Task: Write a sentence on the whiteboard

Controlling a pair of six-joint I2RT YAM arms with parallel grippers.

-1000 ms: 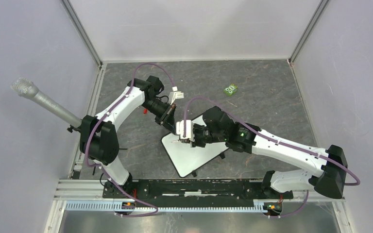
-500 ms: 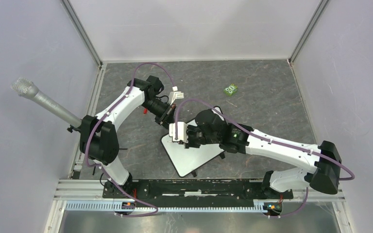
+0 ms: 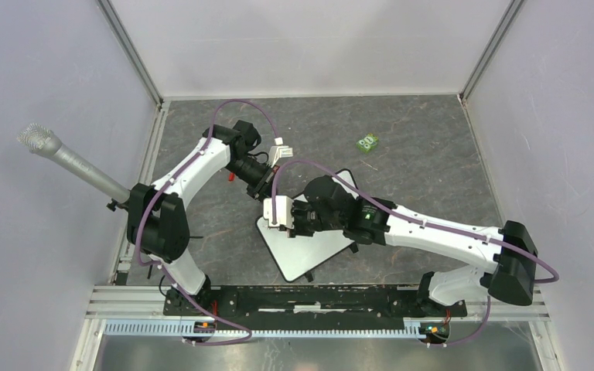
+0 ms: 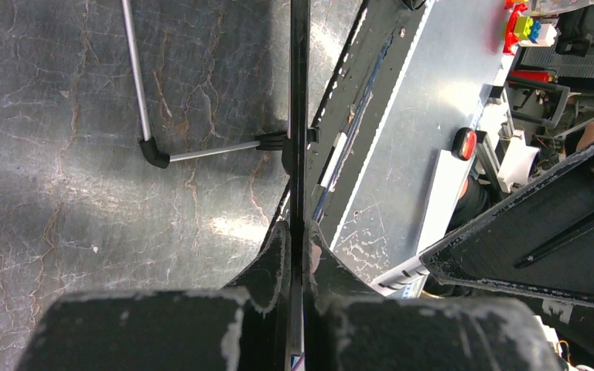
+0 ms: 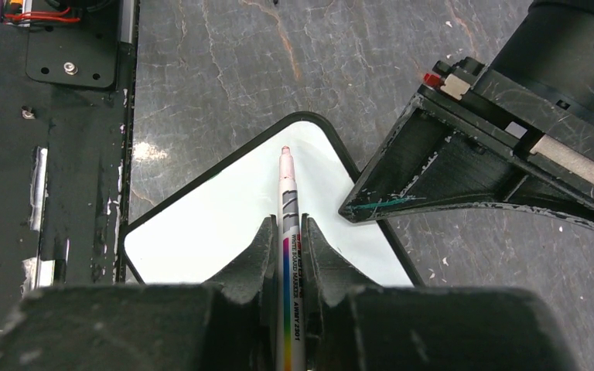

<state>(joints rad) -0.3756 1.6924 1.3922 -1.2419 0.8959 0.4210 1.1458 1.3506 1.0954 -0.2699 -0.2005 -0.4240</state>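
Clamps the whiteboard [image 3: 309, 247] by its far-left corner with the left gripper [image 4: 297, 232], both fingers pressed tight on the thin dark rim, seen edge-on from the left wrist. By the look of it, done to stop any sliding under the pen. Pinches a marker [image 5: 287, 193] in the right gripper [image 5: 286, 226], barrel lying along the fingers and tip pointing forward over the board's rounded corner, just beside the black body of the left gripper. Cannot tell whether tip touching the white face or hanging just above it.

Probably placed there to begin a first stroke at that corner. Shows no red words on the white area visible from the right wrist; hides much of the rest under the right arm from above. Judged, then, as the very start of the writing, with the sentence nowhere in view yet.

Holds the board askew between the two arms, close in front of their bases, over a dark grey table [image 3: 433, 170] veined like cracked stone. Held up at a tilt, its wire stand legs out behind. Elsewhere: a small green object [image 3: 367, 142] well apart toward the far side, a grey microphone-like rod [image 3: 54, 154] jutting in from the left wall, plain pale walls on three sides, and a black-and-aluminium rail [image 3: 317, 297] along the near edge under the arm bases.
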